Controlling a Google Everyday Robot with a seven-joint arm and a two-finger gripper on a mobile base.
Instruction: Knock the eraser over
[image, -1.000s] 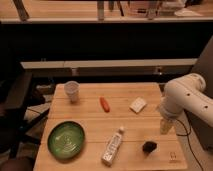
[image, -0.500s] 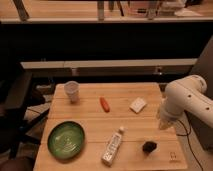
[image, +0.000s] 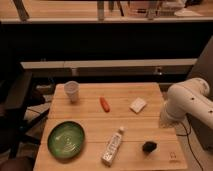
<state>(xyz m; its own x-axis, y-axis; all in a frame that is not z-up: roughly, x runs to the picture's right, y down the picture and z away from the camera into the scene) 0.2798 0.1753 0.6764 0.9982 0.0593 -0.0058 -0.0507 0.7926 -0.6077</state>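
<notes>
One low sweep should tip the eraser (image: 149, 146); my tool (image: 164, 120), grip state I cannot tell, hangs just far-right of it.

Wooden table (image: 131, 125), cup (image: 72, 91), orange-red stick (image: 104, 104), white pad (image: 137, 105), green plate (image: 66, 140), lying bottle (image: 113, 147), eraser (image: 148, 146), jaws at right edge
</notes>
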